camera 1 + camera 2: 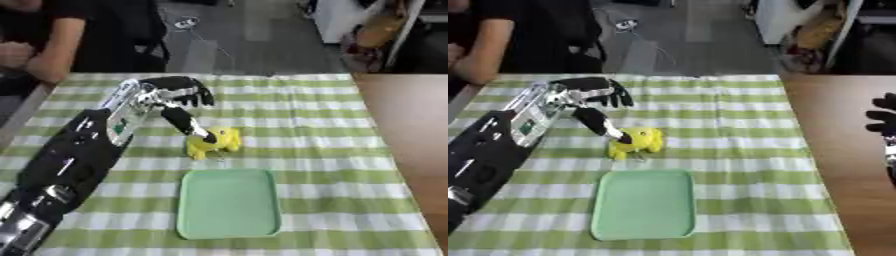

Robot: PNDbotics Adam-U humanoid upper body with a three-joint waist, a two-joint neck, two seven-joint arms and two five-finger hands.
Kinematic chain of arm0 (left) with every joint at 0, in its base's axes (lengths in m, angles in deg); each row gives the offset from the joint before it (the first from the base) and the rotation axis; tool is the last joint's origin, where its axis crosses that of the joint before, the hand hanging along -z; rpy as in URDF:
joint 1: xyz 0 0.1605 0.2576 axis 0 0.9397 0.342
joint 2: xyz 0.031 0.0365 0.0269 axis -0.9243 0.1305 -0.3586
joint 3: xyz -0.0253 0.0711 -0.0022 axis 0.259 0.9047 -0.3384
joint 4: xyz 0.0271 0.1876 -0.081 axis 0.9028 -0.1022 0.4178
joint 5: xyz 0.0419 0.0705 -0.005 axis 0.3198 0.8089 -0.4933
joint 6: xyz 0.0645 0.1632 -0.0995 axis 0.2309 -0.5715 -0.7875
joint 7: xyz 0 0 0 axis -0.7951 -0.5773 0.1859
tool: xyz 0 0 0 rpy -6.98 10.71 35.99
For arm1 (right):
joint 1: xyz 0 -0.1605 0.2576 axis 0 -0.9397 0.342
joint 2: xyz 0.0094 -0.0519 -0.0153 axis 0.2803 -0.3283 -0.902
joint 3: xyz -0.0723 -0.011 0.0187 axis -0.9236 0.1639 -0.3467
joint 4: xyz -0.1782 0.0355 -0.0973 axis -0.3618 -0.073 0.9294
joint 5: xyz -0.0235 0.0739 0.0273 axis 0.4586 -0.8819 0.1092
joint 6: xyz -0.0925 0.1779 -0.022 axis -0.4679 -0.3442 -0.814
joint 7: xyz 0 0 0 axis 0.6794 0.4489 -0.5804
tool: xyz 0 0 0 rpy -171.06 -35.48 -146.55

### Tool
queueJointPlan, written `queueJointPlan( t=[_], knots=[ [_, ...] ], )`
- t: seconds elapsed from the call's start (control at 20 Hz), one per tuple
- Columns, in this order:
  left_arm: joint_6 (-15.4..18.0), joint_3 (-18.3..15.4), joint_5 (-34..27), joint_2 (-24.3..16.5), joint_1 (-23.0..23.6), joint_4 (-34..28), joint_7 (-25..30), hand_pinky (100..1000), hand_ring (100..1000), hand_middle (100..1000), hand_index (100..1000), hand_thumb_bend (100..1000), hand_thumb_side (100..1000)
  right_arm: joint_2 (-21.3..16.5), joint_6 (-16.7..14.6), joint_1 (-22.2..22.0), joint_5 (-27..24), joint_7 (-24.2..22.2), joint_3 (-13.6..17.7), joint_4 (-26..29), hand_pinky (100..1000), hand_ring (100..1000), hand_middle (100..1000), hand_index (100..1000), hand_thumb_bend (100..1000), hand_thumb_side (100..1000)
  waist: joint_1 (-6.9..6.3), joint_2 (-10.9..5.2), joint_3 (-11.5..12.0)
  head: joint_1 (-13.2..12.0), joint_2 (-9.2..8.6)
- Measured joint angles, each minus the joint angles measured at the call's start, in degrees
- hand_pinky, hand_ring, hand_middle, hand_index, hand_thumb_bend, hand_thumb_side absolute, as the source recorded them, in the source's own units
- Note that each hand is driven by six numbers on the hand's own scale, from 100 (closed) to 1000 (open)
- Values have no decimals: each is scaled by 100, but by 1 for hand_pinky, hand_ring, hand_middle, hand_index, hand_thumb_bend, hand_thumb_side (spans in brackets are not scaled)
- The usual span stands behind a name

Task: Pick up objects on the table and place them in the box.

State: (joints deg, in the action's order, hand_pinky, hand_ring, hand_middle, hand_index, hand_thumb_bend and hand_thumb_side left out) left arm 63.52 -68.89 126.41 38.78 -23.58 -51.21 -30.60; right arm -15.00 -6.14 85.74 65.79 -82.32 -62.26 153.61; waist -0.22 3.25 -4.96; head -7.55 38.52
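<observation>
- Left hand (179, 102): fingers spread, thumb reaching down onto the small yellow soft toy (216, 142); nothing enclosed yet.
- Toy: on the green-checked table (332, 150), just beyond the shallow pale-green tray (229, 205).
- Advice: curl fingers round the body before lifting.
- Right hand (883, 119): idle, open, at the right edge.

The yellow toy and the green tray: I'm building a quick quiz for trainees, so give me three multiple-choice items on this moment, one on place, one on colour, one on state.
1. Where does the yellow toy lie?
A. inside the tray
B. on the cloth just beyond the tray
C. on the bare wood

2. What colours is the checked cloth?
A. green and white
B. red and white
C. blue and yellow

3. What does the green tray hold?
A. the toy
B. nothing
C. a cup

Answers: 1 B, the toy sits on the cloth past the tray's far rim, with the left hand reaching it. 2 A, green and white stripes cross. 3 B, its bed shows bare.
</observation>
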Motion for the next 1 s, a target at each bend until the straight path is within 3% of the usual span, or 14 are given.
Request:
queueJointPlan(
  t=[1.0],
  knots=[
    [103,14,117,202,10,339,-23,660,676,735,823,713,532,6,-13,6,-24,-14,-1,0,689,750,780,894,100,783,13,66,-19,-33,-5]
  ],
)
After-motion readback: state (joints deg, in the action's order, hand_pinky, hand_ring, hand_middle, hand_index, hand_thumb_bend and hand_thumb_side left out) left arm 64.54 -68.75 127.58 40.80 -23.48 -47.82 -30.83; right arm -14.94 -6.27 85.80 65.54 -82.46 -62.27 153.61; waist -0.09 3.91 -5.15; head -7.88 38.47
